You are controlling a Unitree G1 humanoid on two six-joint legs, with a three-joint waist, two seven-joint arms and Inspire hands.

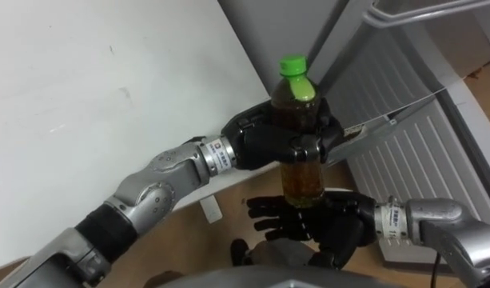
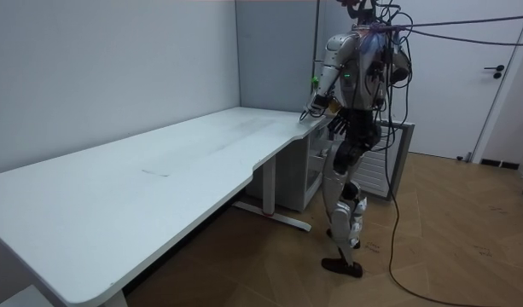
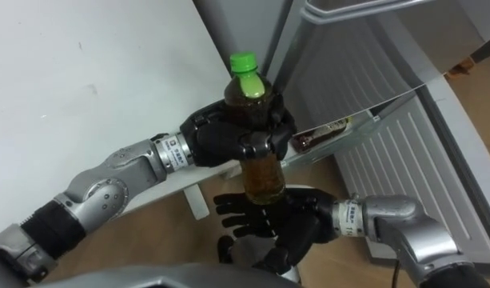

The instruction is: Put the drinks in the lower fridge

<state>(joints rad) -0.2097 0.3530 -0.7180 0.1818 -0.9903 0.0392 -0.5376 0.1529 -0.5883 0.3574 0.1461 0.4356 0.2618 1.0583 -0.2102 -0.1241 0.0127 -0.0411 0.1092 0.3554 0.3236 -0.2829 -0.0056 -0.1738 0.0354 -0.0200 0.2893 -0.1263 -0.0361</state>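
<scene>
Transfer of the drink looks to be the step in hand. The left hand [image 1: 260,144] has its fingers clenched round the middle of a clear plastic bottle of amber drink with a green screw cap [image 1: 302,182]. It holds the bottle upright in the air, off the corner of the white flat-topped table [image 1: 85,80]. The right hand [image 1: 328,220] lies just beneath the bottle's base, fingers straight and spread, grasping nothing; whether it touches the base I cannot tell. To the robot's right is the grey fridge with a ribbed panel [image 1: 436,152]. In the room view the robot stands upright at the table's end with the fridge close beside it.

Doing this well probably means keeping the bottle vertical and the left grasp firm until the other hand has a real hold. The lower half of the bottle is bare, so the right fingers have room to wrap it there, below the left ones, without the two hands crowding each other. Smooth plastic and a nearly full load suggest it could slip if the left hand lets go early. The lower compartment likely calls for a bend or a low reach, so a one-handed hold around the body rather than the cap would serve best. From here I cannot tell which fridge door is open.
</scene>
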